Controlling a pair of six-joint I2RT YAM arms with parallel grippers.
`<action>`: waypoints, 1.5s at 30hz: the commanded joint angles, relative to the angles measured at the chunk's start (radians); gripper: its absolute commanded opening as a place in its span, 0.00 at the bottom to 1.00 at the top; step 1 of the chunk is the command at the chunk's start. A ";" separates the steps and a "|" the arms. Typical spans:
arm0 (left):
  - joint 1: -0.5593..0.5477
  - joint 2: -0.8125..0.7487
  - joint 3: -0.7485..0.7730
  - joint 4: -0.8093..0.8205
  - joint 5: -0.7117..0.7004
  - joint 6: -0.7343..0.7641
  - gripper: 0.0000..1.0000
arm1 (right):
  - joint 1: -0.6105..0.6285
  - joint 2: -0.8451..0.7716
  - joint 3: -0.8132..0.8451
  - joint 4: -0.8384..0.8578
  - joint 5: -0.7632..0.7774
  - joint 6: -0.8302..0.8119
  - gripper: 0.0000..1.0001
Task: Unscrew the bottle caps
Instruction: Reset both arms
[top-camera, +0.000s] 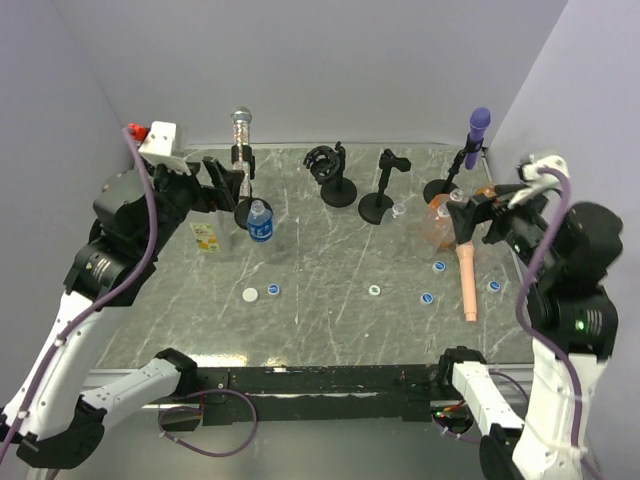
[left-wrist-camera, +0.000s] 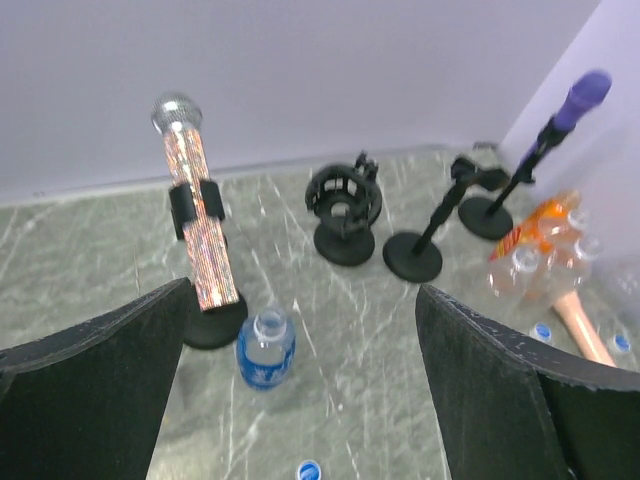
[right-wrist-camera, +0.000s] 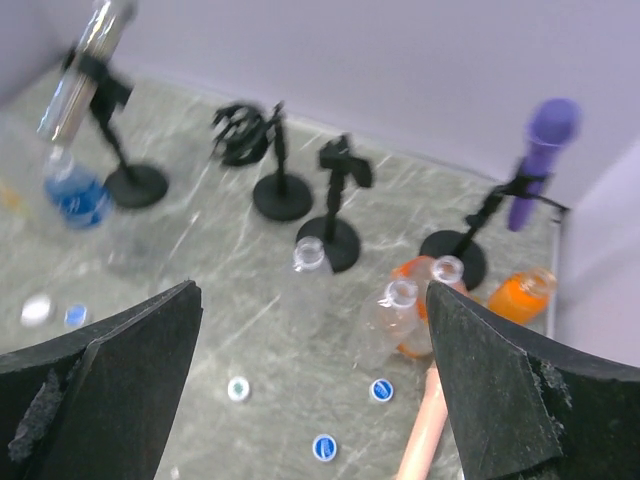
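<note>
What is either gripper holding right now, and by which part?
Nothing. The left gripper and the right gripper both stand open and empty.

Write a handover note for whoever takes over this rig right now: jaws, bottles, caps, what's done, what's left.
Left gripper: jaws open, holding nothing, near the blue-labelled bottle.
Right gripper: jaws open, holding nothing, near the orange bottles.
Caps: six loose caps lie scattered on the table.
Done: the blue-labelled bottle, the clear bottle and two bottles in the orange group show open necks.
Left: check the yellow-green-labelled bottle and the far-right orange bottle. Their tops cannot be made out.
</note>
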 joint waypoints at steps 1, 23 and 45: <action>0.009 -0.011 0.074 -0.069 0.072 -0.025 0.97 | -0.007 -0.044 0.007 0.067 0.235 0.190 0.99; 0.009 -0.159 0.005 -0.124 0.050 -0.041 0.97 | -0.007 -0.188 -0.172 0.150 0.310 0.218 0.99; 0.011 -0.195 -0.081 -0.116 0.041 -0.016 0.97 | -0.050 -0.160 -0.204 0.142 0.264 0.228 0.99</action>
